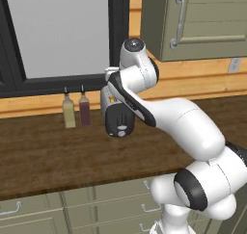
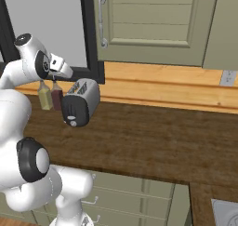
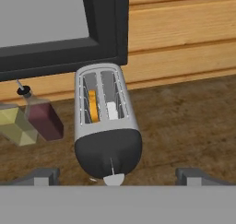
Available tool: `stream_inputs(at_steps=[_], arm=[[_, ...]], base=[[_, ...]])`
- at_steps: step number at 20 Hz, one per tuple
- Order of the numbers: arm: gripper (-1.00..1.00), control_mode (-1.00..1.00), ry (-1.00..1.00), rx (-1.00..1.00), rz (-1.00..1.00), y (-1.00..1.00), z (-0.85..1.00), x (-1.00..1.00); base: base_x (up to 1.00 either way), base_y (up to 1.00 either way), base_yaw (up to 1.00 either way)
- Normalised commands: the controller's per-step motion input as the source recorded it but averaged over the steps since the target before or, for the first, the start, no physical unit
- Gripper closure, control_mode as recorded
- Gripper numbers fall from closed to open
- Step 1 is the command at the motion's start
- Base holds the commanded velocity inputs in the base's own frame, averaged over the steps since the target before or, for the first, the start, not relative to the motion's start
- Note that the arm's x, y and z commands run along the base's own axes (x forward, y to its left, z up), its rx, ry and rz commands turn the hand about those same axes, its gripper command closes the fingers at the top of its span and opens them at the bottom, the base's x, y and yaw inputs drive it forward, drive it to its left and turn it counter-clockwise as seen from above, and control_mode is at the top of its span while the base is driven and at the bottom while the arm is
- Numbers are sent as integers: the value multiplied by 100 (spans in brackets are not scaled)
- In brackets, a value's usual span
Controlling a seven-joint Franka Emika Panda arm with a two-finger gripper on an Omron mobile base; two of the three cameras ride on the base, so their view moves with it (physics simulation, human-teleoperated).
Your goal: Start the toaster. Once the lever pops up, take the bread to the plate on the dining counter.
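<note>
Nearest the hand camera, the gripper (image 3: 115, 176) is held wide open over the toaster (image 3: 107, 121), nothing being gripped. Silver ribbed sides, two slots and a rounded black end panel with a white knob are seen on the toaster. An orange-tan slice of bread (image 3: 93, 105) is seated in one slot. Left of the toaster, two bottles (image 3: 28, 121) are stood against the wall on the dark wooden counter (image 3: 184, 126).

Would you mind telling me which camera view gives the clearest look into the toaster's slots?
The hand view: it looks down on the toaster, showing both slots and what sits in them. The right base view shows the toaster smaller, from the side, with its slots visible. In the left base view the arm hides part of its top.
</note>
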Motion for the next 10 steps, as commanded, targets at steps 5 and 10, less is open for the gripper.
stream_inputs(at_steps=[5, 10], arm=[[-100, -100, 0, 0, 0, 0, 0, 0], [-100, -100, 0, 0, 0, 0, 0, 0]], base=[[0, 0, 0], [0, 0, 0]])
